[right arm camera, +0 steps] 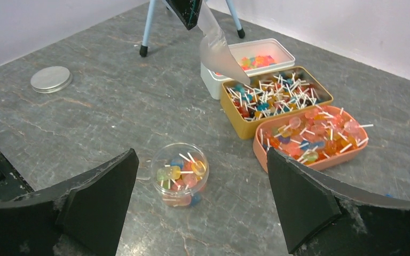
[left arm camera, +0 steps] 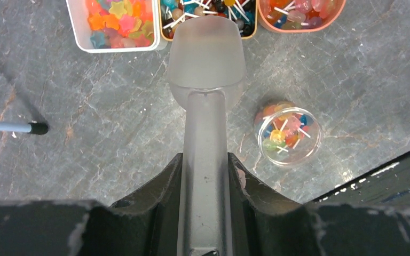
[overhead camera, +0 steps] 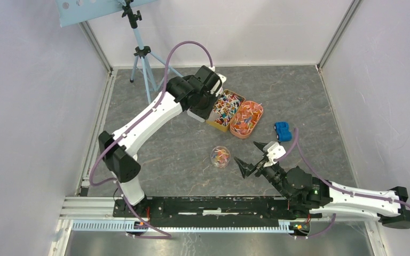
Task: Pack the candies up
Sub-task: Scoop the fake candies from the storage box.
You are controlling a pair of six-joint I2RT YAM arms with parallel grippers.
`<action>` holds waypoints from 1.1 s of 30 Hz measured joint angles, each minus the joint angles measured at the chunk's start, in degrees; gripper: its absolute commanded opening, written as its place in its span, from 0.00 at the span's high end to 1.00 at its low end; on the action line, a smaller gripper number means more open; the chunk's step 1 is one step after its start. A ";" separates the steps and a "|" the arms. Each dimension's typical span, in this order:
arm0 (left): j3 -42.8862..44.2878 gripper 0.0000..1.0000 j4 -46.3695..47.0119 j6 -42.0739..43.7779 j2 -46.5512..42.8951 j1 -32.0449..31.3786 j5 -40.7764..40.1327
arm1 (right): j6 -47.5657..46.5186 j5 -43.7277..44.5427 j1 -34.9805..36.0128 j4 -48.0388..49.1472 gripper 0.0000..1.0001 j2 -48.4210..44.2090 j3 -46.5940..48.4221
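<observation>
Left gripper (left arm camera: 205,166) pinches the handle of a frosted plastic scoop (left arm camera: 206,58), jaws pressed against both its sides. The scoop's mouth hangs tilted down over the near rim of the mustard tray (right arm camera: 234,124), the middle one of three trays side by side. The candies (right arm camera: 273,94) in it are small lollipops on white sticks. The pink tray (right arm camera: 277,162) holds more lollipops, and the white tray (left arm camera: 76,29) holds star-shaped sweets. I cannot tell whether anything lies in the scoop.

Right gripper (overhead camera: 246,151) is held well above the worktop (overhead camera: 171,144) with its fingers spread wide and nothing between them. It points at a small clear jar (right arm camera: 180,173), which stands apart from the trays and already holds a few lollipops. The jar's metal lid (right arm camera: 50,79) lies well away from it.

The step in hand looks like scooping a fresh load. Next, the scoop must dip into the heap, come up level so that nothing spills, then swing across to the narrow jar mouth and tip. The right gripper may need to steady the jar first.
</observation>
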 measured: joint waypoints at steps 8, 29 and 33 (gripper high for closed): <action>3.17 0.98 0.04 1.79 7.17 2.47 2.60 | 2.71 2.29 0.00 -6.60 0.02 -2.10 1.33; 4.57 0.98 1.64 3.69 13.22 5.64 6.23 | 4.74 3.06 0.00 -9.42 0.02 -1.14 2.03; 4.57 0.98 3.06 3.76 14.49 5.64 6.38 | 4.98 3.04 0.00 -9.42 0.02 -0.90 2.03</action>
